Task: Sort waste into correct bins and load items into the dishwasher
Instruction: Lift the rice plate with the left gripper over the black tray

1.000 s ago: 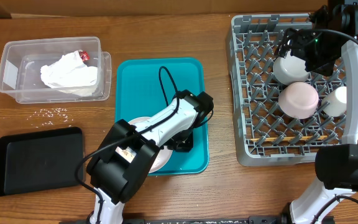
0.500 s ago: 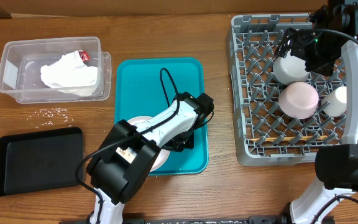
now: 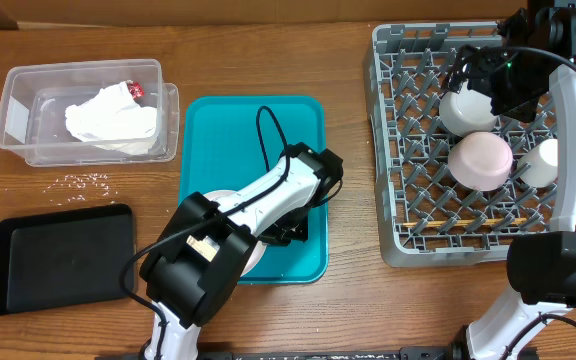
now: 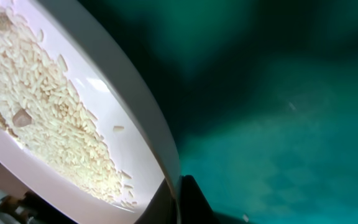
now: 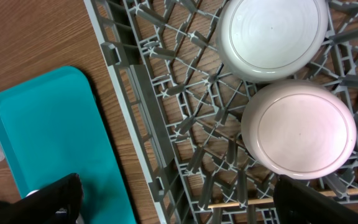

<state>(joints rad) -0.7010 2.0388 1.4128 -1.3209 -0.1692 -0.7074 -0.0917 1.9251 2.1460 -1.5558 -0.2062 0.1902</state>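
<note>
At the near end of the teal tray (image 3: 218,130), my left gripper (image 3: 290,228) sat at the rim of the plate (image 4: 73,124), which held loose rice (image 4: 42,106); I could not tell whether it was pinching that rim. My right gripper (image 5: 185,205) hung spread and empty over the dish rack (image 3: 408,150), above upturned bowls (image 5: 298,127). I judged the step to be clearing the plate: next it needed lifting level, carrying left to the black tray (image 3: 58,250), and tipping.

Plate (image 3: 224,196) on tray (image 3: 230,130) (rack (image 3: 408,205) right)
</note>
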